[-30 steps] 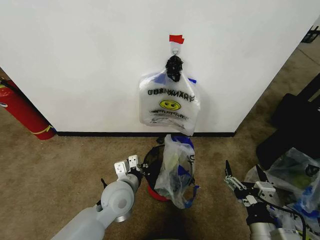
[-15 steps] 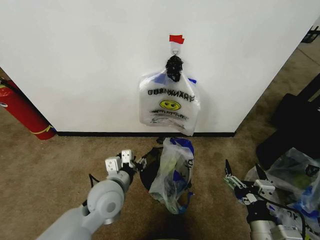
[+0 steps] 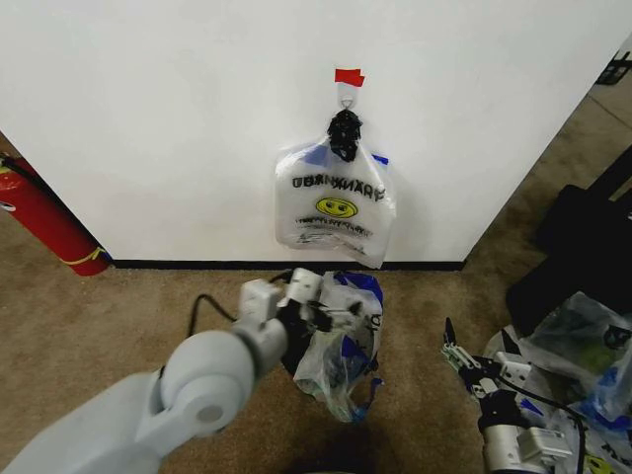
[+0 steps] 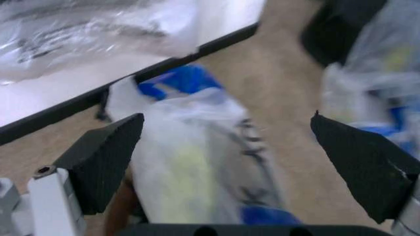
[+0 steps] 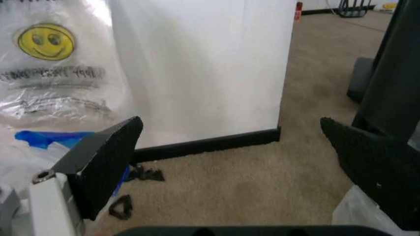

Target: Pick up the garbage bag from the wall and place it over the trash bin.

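- Beige carpet [image 3: 99,326] is lying under us, meeting the wall [image 3: 148,118].
- We are moving our left gripper [image 3: 331,314], fingers spread, above the garbage bag [image 3: 346,341] draping the trash bin [image 3: 292,353].
- Our right gripper [image 3: 474,363] is hanging open near the floor.

Floor room around the bin

Open carpet [image 3: 118,316] is lying at lower left, with the fire extinguisher [image 3: 44,222] standing at the far left edge. The smiley bag [image 3: 334,205] is hanging just above the garbage bag [image 3: 341,346], narrowing access from above, while piled bags [image 3: 578,365] are crowding the lower right.
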Robot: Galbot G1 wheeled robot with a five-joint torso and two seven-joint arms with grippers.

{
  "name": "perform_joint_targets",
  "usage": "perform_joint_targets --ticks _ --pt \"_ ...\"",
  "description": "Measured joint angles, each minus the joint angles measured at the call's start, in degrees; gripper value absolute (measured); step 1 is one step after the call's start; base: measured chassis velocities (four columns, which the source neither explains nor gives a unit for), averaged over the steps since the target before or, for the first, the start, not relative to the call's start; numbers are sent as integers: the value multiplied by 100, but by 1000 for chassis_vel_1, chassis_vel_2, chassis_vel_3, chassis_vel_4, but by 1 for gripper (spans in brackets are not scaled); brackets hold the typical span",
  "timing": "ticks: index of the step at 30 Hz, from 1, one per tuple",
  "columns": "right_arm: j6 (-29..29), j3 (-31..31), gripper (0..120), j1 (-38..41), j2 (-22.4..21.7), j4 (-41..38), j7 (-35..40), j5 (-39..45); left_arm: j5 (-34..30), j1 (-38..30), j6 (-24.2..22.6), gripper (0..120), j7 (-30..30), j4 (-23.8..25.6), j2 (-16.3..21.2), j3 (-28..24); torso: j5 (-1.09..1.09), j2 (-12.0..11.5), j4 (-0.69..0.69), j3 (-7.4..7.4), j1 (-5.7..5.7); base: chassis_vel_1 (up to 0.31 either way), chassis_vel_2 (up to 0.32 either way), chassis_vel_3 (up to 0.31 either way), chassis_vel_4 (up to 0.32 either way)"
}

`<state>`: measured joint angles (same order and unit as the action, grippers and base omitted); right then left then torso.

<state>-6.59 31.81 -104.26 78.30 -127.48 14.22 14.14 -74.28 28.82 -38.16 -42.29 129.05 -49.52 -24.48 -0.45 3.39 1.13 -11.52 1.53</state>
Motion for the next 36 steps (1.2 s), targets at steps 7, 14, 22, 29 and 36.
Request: perform_joint_targets --ticks 7,14,22,29,36 --pt "-23 34 100 -54 -4 -10 -13 12 768 -322 -274 97 -129 -803 -121 -427 -1 0 -3 0 0 0 0 0 0" --pt "11 6 100 30 -70 11 -16 34 835 27 -293 80 -126 -697 -31 -347 -1 0 -3 0 0 0 0 0 0" --pt "125 -34 100 70 -186 17 -20 153 826 264 -159 50 -96 -627 18 -207 -1 0 -3 0 0 0 0 0 0" --pt "247 -36 100 92 -348 40 -15 316 713 356 -118 27 -96 -531 36 -92 0 0 -2 1 -1 0 0 0 0" --pt "371 -95 100 144 -512 116 -7 478 639 543 -100 3 -74 -453 103 56 -1 0 -3 1 -1 0 0 0 0"
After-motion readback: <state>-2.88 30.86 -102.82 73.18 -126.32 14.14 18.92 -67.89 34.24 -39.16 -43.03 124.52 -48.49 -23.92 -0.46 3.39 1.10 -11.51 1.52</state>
